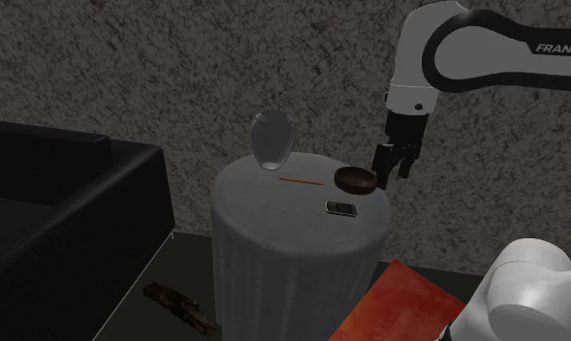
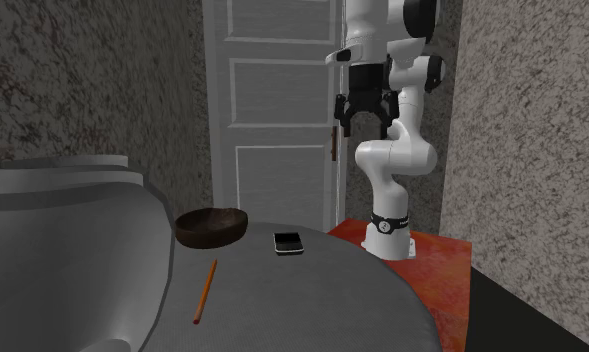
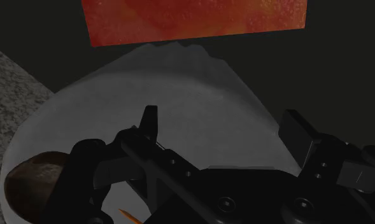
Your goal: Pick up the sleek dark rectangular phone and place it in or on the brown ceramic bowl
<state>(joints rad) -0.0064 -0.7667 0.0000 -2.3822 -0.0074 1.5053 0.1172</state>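
Note:
The dark rectangular phone lies flat on the round grey table, near the edge closest to the arm's stand. The brown bowl sits just beyond it on the same top. My gripper hangs open and empty in the air, above the table's edge beside the bowl and well above the phone. Its fingers stand wide apart.
An orange pencil and a grey egg-shaped vase share the tabletop. A black sofa stands at the shoulder view's left, and a brown object lies on the floor. The red stand top adjoins the table; a white door is behind the arm.

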